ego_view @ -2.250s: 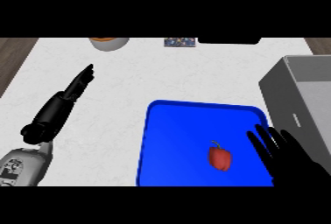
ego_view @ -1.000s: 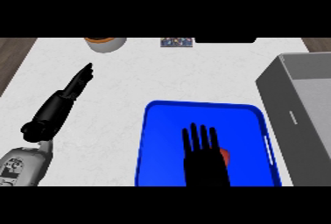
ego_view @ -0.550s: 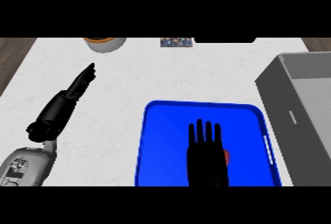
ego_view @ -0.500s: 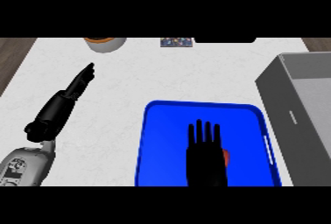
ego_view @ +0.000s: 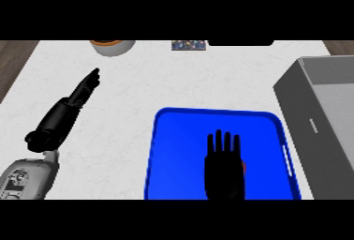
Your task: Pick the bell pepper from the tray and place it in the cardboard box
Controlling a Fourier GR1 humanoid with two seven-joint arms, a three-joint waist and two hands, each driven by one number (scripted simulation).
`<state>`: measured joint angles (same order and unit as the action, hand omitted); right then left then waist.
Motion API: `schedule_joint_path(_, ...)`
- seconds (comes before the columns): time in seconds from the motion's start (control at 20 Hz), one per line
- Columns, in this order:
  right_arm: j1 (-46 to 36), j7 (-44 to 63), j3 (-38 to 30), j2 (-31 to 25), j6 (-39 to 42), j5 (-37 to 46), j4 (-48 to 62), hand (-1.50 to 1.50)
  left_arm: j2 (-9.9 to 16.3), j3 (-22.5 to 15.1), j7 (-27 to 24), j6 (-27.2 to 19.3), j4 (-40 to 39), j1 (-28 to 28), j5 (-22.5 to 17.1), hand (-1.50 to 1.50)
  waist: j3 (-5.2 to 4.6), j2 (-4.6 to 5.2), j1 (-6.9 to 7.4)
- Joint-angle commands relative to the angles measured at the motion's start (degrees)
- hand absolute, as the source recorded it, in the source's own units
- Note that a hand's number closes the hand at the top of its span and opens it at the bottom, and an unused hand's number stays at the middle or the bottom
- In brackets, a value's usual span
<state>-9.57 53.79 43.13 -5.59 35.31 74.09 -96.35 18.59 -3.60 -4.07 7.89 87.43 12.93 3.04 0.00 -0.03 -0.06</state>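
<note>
Nearest, the right hand (ego_view: 224, 172) hangs over the blue tray (ego_view: 181, 140), fingers straight and spread, palm down, holding nothing. Only a red sliver of the bell pepper (ego_view: 243, 168) peeks out at the hand's right edge; the rest is hidden beneath it. A good grasp likely means lowering squarely and curling round the fruit's sides before lifting. Further left, the left hand (ego_view: 84, 88) rests on the counter (ego_view: 194, 79), fingers straight. Farther right stands the grey-looking cardboard box (ego_view: 304, 79), well apart.
</note>
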Motion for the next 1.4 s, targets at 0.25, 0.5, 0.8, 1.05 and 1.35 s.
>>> schedule_joint_path(0.25,2.9,2.5,-2.4,2.2,-2.0,5.9,1.9,-1.50,-0.9,1.9,-1.0,2.9,0.6,-2.1,0.1,0.00,0.00,-0.01,0.06)
schedule_joint_path(0.5,4.6,-5.4,-7.5,-3.5,-9.1,5.5,6.0,-1.50,-1.3,2.4,2.4,2.9,3.1,-0.7,1.7,0.00,0.02,0.00,0.05)
schedule_joint_path(0.8,4.2,-11.2,-4.0,-2.4,-12.0,6.9,10.4,1.50,-5.4,-0.1,-0.7,0.9,0.8,-1.5,5.9,0.00,0.02,0.06,0.15)
schedule_joint_path(1.05,-1.6,-16.6,-5.9,-5.1,-12.9,9.3,10.7,1.50,-3.4,3.7,0.3,3.4,0.3,0.1,3.9,0.00,0.01,0.04,0.10)
schedule_joint_path(1.35,5.6,-36.9,7.9,-10.8,-19.5,2.8,2.1,1.50,-3.5,3.4,0.3,3.6,0.3,0.2,3.7,0.00,0.18,0.03,-0.22)
